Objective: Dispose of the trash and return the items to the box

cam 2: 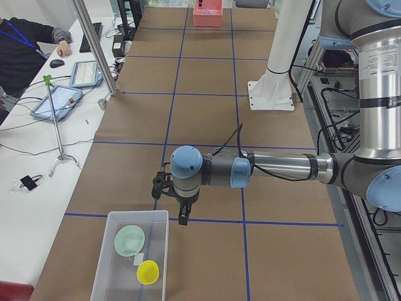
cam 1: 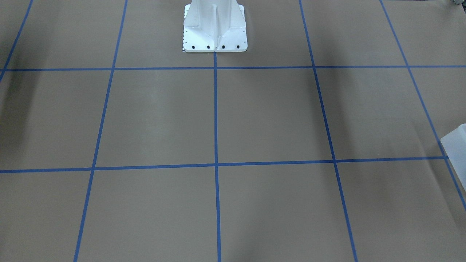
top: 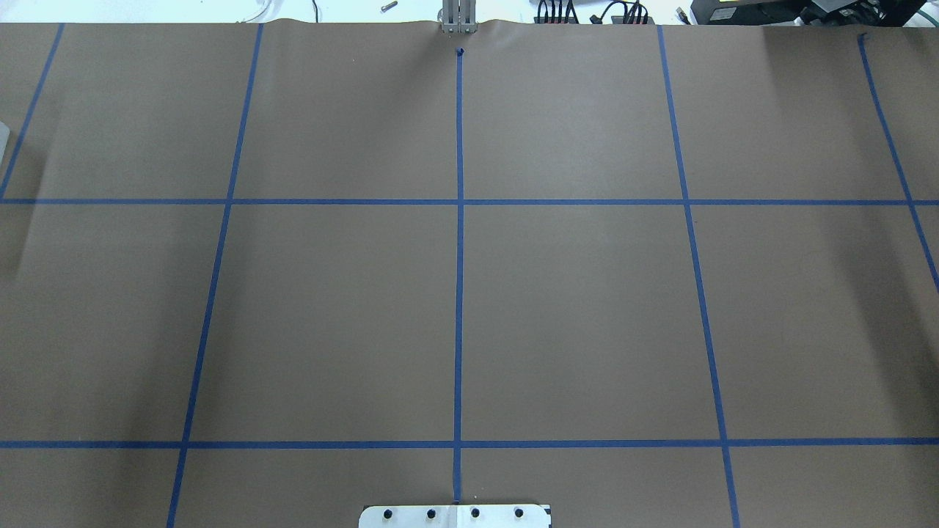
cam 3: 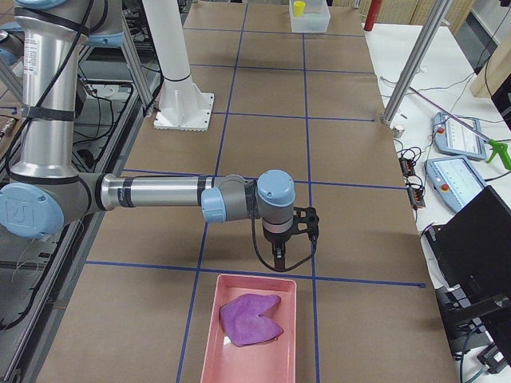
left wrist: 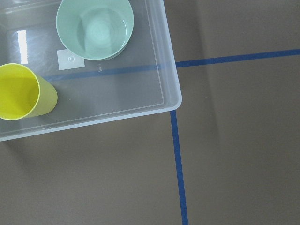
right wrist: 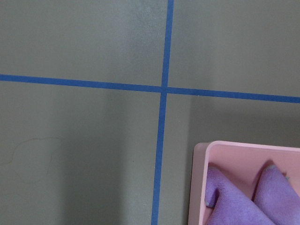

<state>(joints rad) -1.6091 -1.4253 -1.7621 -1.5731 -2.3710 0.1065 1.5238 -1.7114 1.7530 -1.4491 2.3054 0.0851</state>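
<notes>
The box [cam 2: 125, 263] is a translucent whitish container at the table's end on my left. It holds a mint green bowl [cam 2: 130, 240] and a yellow cup [cam 2: 148, 272]. The left wrist view shows the box [left wrist: 172, 96], the bowl [left wrist: 95, 28] and the cup [left wrist: 21, 97] from above. My left gripper [cam 2: 182, 218] hangs just beyond the box's far corner; I cannot tell if it is open. At the other end a pink tray [cam 3: 255, 363] holds a purple cloth [cam 3: 251, 319]. My right gripper [cam 3: 277, 262] hangs just above the tray's far rim; I cannot tell its state.
The white robot base [cam 1: 214, 25] stands at the table's back middle. A box corner [cam 1: 455, 145] shows at the front view's right edge. An operator [cam 2: 25, 44], tablets [cam 2: 56, 100] and a metal pole [cam 2: 94, 44] are along the far side.
</notes>
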